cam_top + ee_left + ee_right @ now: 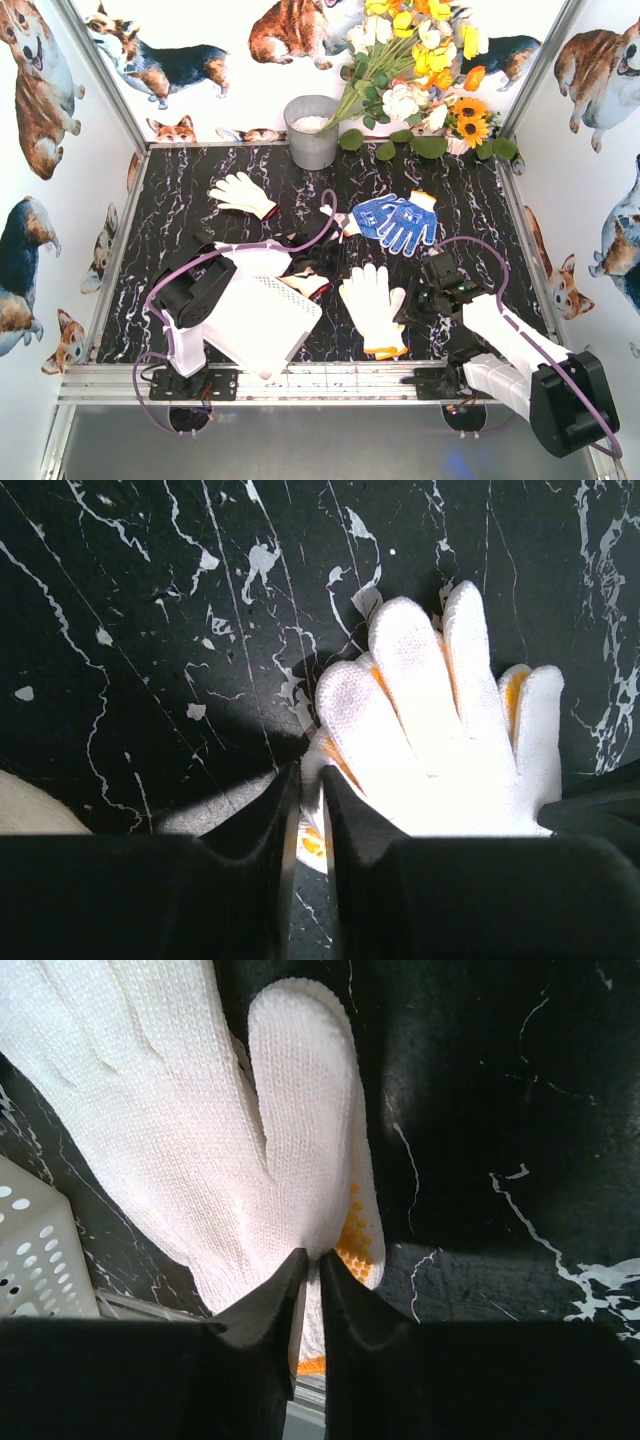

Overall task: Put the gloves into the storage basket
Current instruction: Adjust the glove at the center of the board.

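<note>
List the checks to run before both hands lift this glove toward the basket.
1. Left hand pinches the edge of the white glove: ok.
2. Right hand pinches it beside the thumb: ok.
3. Only one glove in the pinch: cannot tell; orange-dotted fabric shows underneath.
4. Storage basket opening faces up: cannot tell; glare washes it out.
5. Blue gloves lie apart from the lift: ok.

Overhead view: bright, even light, sharp throughout; soft shadows on the black table [180, 200]. Left wrist: white glove [440, 730] glares, knit washed out; deep shadow just left of it. Right wrist: dotted-palm glove [200, 1140] crisp, foreground dark.
</note>
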Robot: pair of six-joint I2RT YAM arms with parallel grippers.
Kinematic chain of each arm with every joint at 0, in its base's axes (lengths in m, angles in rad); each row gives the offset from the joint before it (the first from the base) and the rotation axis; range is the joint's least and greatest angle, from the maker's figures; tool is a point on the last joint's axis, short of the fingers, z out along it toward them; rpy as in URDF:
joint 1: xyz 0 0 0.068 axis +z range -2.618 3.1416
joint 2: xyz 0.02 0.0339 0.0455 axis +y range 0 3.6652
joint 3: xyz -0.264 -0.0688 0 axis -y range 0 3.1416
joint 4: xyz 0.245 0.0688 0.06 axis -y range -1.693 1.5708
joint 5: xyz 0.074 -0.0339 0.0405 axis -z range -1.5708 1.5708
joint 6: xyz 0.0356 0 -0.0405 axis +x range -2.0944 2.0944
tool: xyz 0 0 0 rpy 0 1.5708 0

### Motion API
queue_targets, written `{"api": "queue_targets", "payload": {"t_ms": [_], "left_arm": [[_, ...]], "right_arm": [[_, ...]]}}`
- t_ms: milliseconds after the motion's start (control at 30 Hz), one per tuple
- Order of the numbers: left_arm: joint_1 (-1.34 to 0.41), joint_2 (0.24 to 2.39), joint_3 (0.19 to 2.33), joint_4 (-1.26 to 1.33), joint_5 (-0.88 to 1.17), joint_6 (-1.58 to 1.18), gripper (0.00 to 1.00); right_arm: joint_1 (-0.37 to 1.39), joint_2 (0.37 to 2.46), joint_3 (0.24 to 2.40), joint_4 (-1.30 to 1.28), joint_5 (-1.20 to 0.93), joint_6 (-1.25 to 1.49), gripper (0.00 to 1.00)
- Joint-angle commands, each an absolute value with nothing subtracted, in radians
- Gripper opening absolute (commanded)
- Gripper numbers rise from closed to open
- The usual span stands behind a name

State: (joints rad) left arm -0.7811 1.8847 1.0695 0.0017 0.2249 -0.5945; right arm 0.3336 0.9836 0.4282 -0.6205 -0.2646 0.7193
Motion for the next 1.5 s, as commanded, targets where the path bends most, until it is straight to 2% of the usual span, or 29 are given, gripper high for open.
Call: {"api": "queue_targets", "payload": {"t_ms": [0, 67, 133, 1467], "left_arm": [[-0.781, 1.867, 1.056, 0.048, 0.241, -0.612, 0.06], [-0.781, 1.849, 1.051, 0.046, 0.234, -0.612, 0.0], [-0.781, 1.833, 1.048, 0.042, 0.232, -0.615, 0.0], [-0.834, 1.687, 0.953, 0.033, 0.129, -0.68, 0.0]], "right_arm": [[0.339, 0.97, 0.436, -0.564, -0.268, 0.728, 0.1], [0.339, 0.966, 0.444, -0.575, -0.268, 0.722, 0.03], [0.339, 0.962, 0.452, -0.591, -0.264, 0.712, 0.0], [0.338, 1.033, 0.657, -0.814, -0.18, 0.548, 0.0]]}}
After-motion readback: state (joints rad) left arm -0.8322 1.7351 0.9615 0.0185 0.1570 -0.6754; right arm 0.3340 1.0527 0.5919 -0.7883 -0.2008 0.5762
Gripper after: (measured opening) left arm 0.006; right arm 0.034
